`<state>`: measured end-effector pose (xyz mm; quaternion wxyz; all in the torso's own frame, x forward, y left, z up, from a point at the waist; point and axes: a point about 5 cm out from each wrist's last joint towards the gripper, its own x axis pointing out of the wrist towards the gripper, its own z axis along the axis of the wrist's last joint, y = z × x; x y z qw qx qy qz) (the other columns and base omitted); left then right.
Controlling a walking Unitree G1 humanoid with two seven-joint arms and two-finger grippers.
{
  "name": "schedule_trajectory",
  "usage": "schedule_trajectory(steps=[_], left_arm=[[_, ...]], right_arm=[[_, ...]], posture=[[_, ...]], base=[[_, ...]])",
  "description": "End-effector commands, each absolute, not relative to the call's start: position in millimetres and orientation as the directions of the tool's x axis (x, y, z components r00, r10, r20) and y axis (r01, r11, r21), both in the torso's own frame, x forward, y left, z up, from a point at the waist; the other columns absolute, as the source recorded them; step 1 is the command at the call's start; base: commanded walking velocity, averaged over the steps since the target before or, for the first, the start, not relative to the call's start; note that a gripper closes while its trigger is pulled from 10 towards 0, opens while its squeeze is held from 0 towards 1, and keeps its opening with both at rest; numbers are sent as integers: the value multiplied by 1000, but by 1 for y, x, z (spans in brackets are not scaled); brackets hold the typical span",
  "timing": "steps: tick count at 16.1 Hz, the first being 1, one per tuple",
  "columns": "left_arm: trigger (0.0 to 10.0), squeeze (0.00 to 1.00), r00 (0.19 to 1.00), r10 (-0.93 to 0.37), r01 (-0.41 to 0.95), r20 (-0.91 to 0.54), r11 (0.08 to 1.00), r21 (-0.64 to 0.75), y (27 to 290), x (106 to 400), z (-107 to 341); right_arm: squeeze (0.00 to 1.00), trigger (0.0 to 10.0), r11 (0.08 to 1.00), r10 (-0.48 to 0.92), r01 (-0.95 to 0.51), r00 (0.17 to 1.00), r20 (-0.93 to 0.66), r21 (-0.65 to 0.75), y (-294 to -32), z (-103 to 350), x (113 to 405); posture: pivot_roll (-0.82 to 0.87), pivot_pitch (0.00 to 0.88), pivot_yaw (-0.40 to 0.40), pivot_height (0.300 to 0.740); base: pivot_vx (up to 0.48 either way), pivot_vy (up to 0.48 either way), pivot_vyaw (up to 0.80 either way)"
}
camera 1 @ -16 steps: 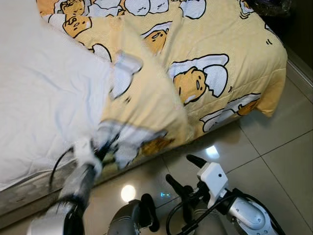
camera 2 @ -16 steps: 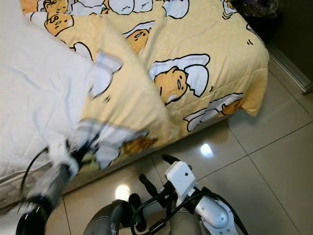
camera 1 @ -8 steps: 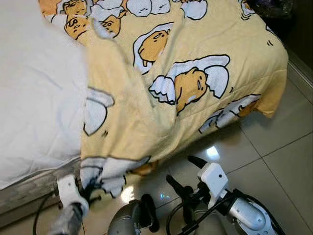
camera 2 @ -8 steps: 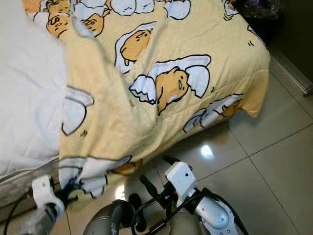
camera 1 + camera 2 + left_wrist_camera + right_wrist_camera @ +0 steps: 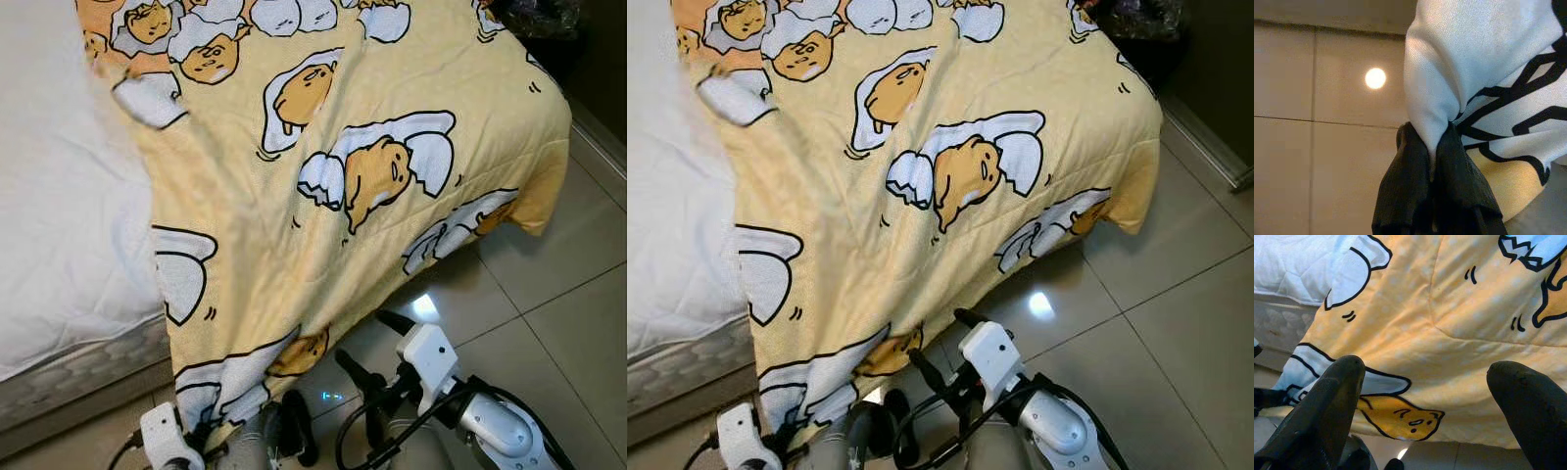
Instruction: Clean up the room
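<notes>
A yellow blanket [image 5: 333,166] printed with cartoon eggs lies spread over the bed and hangs down its near side. My left gripper [image 5: 1431,147] is shut on the blanket's white and black lower corner [image 5: 1474,73]. It holds that corner at the bottom left, well above the floor [image 5: 201,438]. My right gripper [image 5: 362,338] stands open low in front of the bed's side with nothing between its fingers. It faces the hanging blanket [image 5: 1449,308].
The bare white mattress [image 5: 59,215] shows to the left of the blanket. Glossy tiled floor [image 5: 558,294] runs along the bed's near side and foot. A dark bag-like object [image 5: 549,15] sits at the far right corner, by a dark wall base [image 5: 602,122].
My left gripper has pulled the blanket corner down and toward me, off the mattress. The folded-over flap has opened out flat and now hangs over the bed's side. The right arm has not moved.
</notes>
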<state>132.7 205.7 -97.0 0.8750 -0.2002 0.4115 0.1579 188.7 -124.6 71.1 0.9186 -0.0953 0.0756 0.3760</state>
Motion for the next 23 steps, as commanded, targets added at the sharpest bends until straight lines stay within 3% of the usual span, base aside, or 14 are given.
schedule_trajectory(steps=[1,3,7,8,10,13,14,17,23], left_arm=[[0,0,511,152,-483,-846,865,-136,213,100,-106],[0,0,421,217,-463,-881,886,-4,227,81,-109],[0,0,386,166,-360,-908,933,17,224,79,-111],[10000,0,402,141,-314,-905,949,9,217,84,-112],[10000,0,418,126,-292,-900,956,-2,208,93,-111],[10000,0,371,186,-108,-910,982,157,212,102,-110],[10000,0,377,198,-127,-905,979,161,214,105,-109],[10000,0,568,188,-229,-801,971,66,213,148,-93],[10000,0,609,197,-228,-768,971,68,201,163,-88]], right_arm=[[0,10000,703,673,-704,704,-229,-101,-127,65,185],[0,10000,704,671,-702,706,-226,-104,-127,65,188],[0,10000,705,670,-702,707,-224,-107,-125,63,191],[0,10000,705,670,-701,709,-221,-107,-124,63,193],[0,10000,706,670,-700,709,-220,-108,-124,63,194],[0,10000,703,673,-703,707,-216,-110,-121,62,198],[0,10000,705,672,-700,710,-212,-114,-122,62,200],[0,10000,711,664,-693,718,-206,-122,-124,63,200],[0,10000,711,665,-693,717,-208,-118,-124,62,198]], posture=[[-230,279,100,740],[-232,275,98,740],[-217,260,101,740],[-213,260,102,740],[-206,254,101,740],[-213,241,98,740],[-219,238,100,740],[-223,235,100,740],[-223,237,100,740]], base=[[0,0,0],[0,0,0],[0,0,0],[0,0,0],[0,0,0],[0,0,0],[0,0,0],[0,0,0],[-51,0,0]])
